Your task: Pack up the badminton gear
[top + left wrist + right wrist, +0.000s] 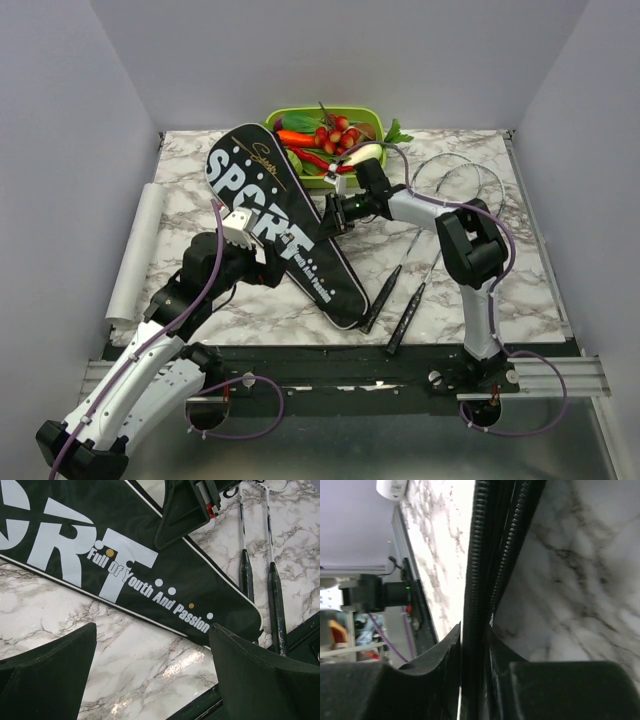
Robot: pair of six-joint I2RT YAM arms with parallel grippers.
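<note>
A: Two rackets (385,290), where do they lie?
B: Side by side on the marble table (520,250), just right of the bag (285,225), handles toward the arms.
A: And the bag?
B: Flat and diagonal, its wide end by the green tray (375,122).
A: What about the right gripper (475,635)?
B: Pinched on the bag's zippered right edge.
A: And the left gripper (152,627)?
B: Fingers wide apart, hovering near the bag's middle, holding nothing.

One black bag (290,225), two rackets (380,298), one green tray (300,112) and one white roll (140,245).
</note>
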